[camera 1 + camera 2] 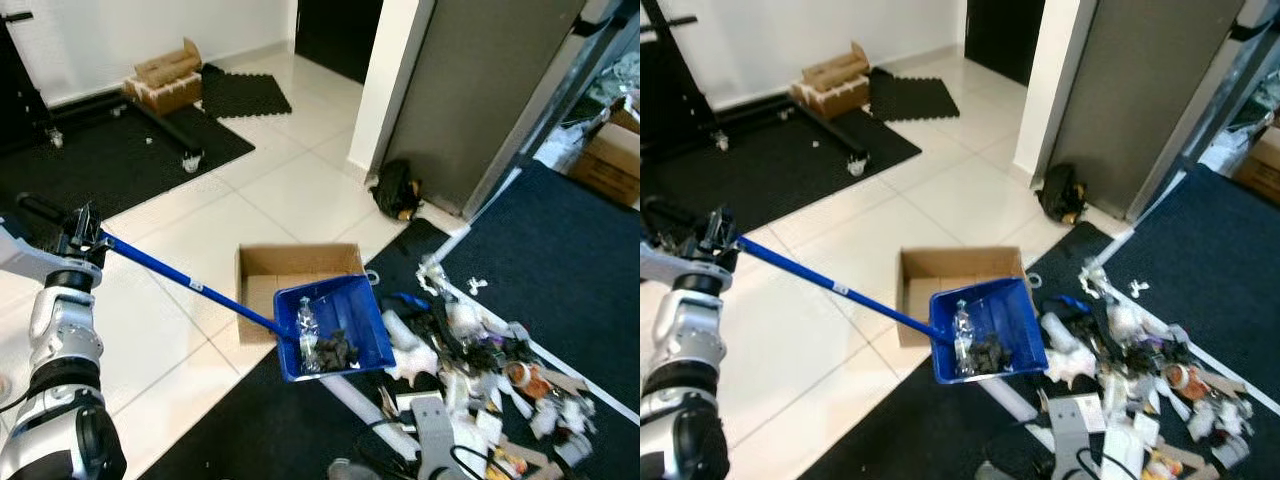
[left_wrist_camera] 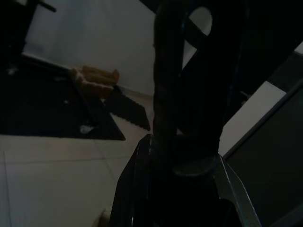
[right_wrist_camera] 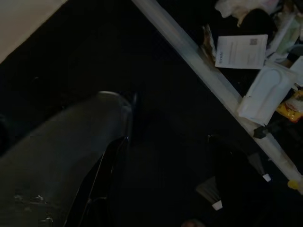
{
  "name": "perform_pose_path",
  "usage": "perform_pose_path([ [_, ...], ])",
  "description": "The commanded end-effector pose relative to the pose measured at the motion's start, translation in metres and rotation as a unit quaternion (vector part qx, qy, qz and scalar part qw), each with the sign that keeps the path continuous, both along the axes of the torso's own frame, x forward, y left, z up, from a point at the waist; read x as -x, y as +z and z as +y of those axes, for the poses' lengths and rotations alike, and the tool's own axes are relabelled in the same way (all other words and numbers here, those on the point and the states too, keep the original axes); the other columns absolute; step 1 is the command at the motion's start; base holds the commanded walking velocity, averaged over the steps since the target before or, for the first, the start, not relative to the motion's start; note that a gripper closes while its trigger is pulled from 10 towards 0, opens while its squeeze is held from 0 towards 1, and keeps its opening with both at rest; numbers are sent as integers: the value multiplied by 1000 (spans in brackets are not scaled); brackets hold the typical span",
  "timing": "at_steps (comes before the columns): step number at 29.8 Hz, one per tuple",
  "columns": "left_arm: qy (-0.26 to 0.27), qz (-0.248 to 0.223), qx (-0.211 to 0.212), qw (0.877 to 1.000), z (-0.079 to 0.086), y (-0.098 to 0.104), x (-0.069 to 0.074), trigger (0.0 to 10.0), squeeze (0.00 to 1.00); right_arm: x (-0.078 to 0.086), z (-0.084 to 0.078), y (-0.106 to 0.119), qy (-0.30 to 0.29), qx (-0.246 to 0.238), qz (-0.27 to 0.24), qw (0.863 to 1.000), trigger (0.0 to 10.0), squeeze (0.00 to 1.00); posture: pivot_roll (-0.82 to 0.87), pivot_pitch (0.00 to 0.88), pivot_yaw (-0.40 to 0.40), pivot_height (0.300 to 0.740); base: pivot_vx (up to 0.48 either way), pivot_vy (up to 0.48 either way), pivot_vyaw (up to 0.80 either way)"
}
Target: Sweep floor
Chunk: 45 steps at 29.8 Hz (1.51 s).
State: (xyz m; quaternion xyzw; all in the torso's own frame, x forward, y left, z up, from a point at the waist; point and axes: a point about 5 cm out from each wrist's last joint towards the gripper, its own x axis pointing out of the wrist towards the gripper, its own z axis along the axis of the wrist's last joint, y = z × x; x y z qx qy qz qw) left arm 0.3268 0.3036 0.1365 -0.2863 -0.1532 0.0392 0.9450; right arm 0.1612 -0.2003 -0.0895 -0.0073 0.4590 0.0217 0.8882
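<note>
Left eye view, left end effector (image 1: 82,232) raised, clasping dustpan (image 1: 335,327) handle

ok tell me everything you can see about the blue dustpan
The blue plastic dustpan has a square, walled scoop on a long blue handle bearing a small white label. The left end effector grips the handle's far end, holding the scoop tilted over the front edge of the open brown cardboard box. Inside lie a crumpled clear plastic bottle and a clump of dark debris. Its lower edge sits over the dark carpet, beside the litter pile.
</note>
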Motion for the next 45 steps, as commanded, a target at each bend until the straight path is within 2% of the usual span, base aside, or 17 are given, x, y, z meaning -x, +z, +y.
perform_pose_path([
  [1,-3,-26,9,1000,-2,12,-5,10000,0,0,-1,0,-10,-3,2,1000,10000,0,139,53,-59,740,390,0,-800],
  [7,-13,-57,-3,998,-4,32,-10,10000,0,-1,0,0,-17,-6,3,1000,10000,0,146,44,-56,740,387,0,-738],
  [10,-15,-70,-7,997,-5,41,-12,10000,0,-3,0,1,-16,-4,0,1000,10000,0,148,38,-55,740,385,0,0],
  [16,-12,-75,-10,997,-3,45,-11,10000,0,-3,0,1,-13,-3,2,1000,10000,0,148,38,-55,740,384,0,0],
  [24,-2,-66,-15,998,2,42,-7,10000,0,0,0,0,-9,-2,6,1000,10000,0,155,37,-54,740,378,0,0],
  [31,33,-50,-20,998,17,38,4,10000,0,3,0,-2,-5,0,11,1000,10000,0,159,44,-53,740,365,0,0],
  [34,43,-34,-20,998,22,31,9,10000,0,4,0,-2,-4,1,12,1000,10000,0,159,44,-53,740,323,0,0],
  [35,50,-10,-24,998,25,21,12,10000,0,4,-1,-2,-3,2,13,1000,10000,0,159,44,-53,740,0,0,0],
  [38,57,13,-33,998,27,11,15,10000,0,3,-1,-2,-3,3,12,1000,10000,0,167,54,-60,740,0,0,0],
  [42,66,24,-33,997,29,7,16,10000,0,3,-2,-1,-4,4,10,1000,10000,0,165,54,-61,740,0,0,0],
  [45,71,40,-51,995,30,5,16,10000,0,3,-3,-1,-5,4,9,1000,10000,0,156,57,-57,740,0,0,0],
])
